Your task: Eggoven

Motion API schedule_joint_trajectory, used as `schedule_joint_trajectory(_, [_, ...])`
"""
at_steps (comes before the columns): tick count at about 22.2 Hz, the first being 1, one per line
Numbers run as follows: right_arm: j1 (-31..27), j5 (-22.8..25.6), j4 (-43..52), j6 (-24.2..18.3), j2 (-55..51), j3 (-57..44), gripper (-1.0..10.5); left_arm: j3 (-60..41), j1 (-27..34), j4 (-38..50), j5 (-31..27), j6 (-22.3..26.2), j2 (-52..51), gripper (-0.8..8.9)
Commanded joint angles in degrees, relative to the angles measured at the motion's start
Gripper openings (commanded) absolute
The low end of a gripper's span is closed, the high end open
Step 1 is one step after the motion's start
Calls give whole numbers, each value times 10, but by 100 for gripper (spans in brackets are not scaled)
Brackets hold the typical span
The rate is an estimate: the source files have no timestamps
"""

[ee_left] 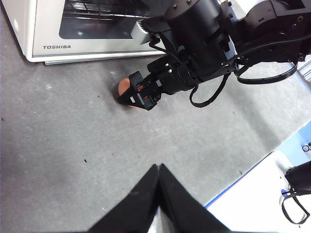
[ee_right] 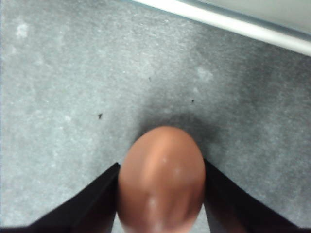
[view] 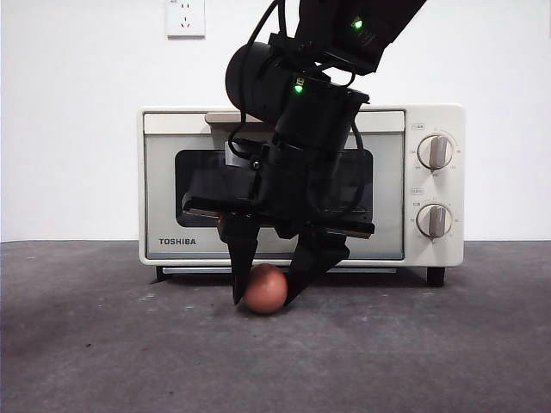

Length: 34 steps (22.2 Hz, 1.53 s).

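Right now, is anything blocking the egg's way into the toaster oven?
Yes. The oven door appears closed, its dark glass window facing forward. The egg sits on the table in front of it, between the right pincer's jaws. The left pincer waits shut, away from the door.

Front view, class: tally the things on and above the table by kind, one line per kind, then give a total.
Egg: 1
Toaster oven: 1
Oven knobs: 2
Pincer at the egg, the right pincer: 1
Wall socket: 1
Total: 6
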Motion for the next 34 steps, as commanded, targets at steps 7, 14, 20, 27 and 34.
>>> schedule_joint_trajectory(7, [9, -2, -9, -17, 10, 10, 3, 13, -1, 19, 4, 6, 3, 4])
schedule_joint_trajectory(14, [24, -2, -75, -75, -66, 10, 3, 13, -1, 28, 4, 5, 20, 4])
schedule_joint_trajectory(20, [51, 3, -138, -135, -218, 10, 3, 14, -1, 96, 5, -14, 55, 4])
schedule_joint_trajectory(27, [54, 59, -222, -160, -419, 10, 3, 64, -43, 201, -13, -24, 174, 4])
schedule_joint_trajectory(34, [54, 122, -277, -162, -519, 10, 3, 150, -116, 273, -70, -29, 319, 4])
